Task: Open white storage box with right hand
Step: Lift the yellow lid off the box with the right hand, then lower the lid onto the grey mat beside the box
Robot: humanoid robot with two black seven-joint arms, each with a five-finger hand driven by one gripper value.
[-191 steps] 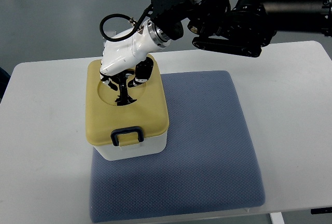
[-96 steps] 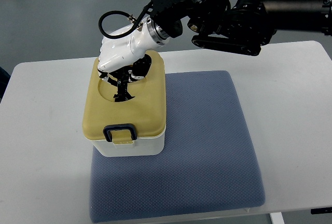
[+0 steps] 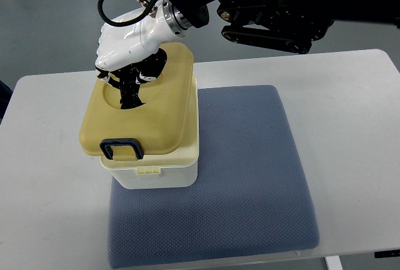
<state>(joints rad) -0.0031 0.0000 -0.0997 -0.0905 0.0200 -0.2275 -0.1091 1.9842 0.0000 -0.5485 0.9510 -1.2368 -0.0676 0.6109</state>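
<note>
A white storage box (image 3: 164,173) stands on the far left part of a blue-grey mat (image 3: 244,176). Its yellow lid (image 3: 156,117), with a dark latch (image 3: 122,149) at the front, is lifted off the box rim and hangs shifted to the left and tilted. My right hand (image 3: 128,89), white with black fingers, reaches in from the upper right and is shut on the handle in the round recess on top of the lid. The front rim of the box shows below the lid. The left arm is out of view.
The mat lies on a white table (image 3: 50,157), with bare table left of the box and right of the mat. My black right arm (image 3: 281,7) crosses above the far edge of the table.
My right hand has risen and moved left with the lid. The lid has come off the box, which has stayed on the mat.
</note>
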